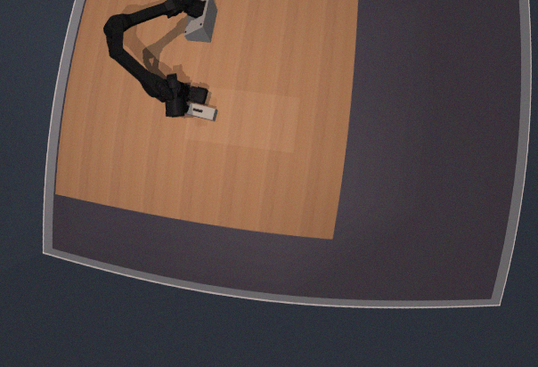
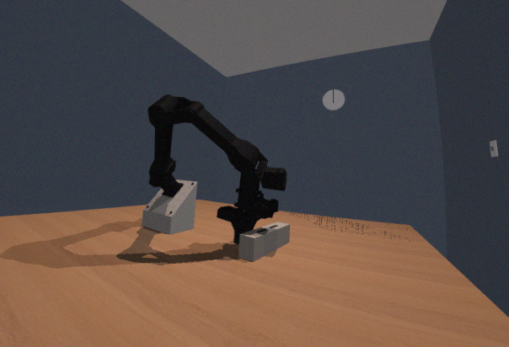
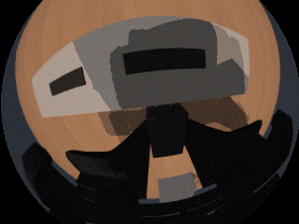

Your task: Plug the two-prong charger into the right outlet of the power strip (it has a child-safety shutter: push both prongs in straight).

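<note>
The power strip [image 1: 207,112] [image 2: 271,239] [image 3: 101,49] is a pale grey bar on the table, with two dark slots in its top in the wrist view. My gripper [image 2: 241,234] [image 3: 162,120] is shut on the charger [image 3: 167,128], a small black block, and points down beside the strip's long side. In the wrist view the charger's front end meets the strip's near edge, below the right-hand slot [image 3: 164,60]. The left slot [image 3: 67,80] is farther off. The prongs are hidden, so I cannot tell whether they are in an outlet.
The arm's grey wedge-shaped base [image 1: 207,23] [image 2: 182,210] stands on the wooden table [image 1: 251,187] [image 2: 212,300], on the gripper's side of the strip. Shadows of the arm fall across the table and over the strip's top.
</note>
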Robot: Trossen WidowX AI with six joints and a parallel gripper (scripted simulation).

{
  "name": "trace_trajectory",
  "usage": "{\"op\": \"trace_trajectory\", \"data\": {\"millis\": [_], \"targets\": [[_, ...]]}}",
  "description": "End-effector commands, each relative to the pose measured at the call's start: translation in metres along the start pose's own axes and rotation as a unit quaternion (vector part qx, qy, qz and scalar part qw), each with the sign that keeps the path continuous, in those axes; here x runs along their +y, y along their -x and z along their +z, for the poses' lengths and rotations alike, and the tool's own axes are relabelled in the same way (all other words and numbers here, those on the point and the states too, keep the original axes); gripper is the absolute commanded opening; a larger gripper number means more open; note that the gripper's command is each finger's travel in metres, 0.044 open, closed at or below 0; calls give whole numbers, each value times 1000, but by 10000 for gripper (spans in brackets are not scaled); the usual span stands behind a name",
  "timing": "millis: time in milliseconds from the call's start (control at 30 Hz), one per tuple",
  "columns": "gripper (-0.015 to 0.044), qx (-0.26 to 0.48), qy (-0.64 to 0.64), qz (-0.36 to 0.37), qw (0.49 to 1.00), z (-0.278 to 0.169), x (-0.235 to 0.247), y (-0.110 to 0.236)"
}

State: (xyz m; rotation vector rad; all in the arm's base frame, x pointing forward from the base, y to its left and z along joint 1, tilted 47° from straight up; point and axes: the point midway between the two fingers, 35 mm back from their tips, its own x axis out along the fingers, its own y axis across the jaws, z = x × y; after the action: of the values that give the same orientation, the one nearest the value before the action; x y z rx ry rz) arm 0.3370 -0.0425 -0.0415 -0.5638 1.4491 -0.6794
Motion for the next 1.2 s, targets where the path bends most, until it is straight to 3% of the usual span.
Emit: {"op": "trace_trajectory", "data": {"millis": [0,1167], "targets": [[0,-1,1,-2,1000,3,0,1],[0,-2,1,-2,1000,12,-1,1]]}}
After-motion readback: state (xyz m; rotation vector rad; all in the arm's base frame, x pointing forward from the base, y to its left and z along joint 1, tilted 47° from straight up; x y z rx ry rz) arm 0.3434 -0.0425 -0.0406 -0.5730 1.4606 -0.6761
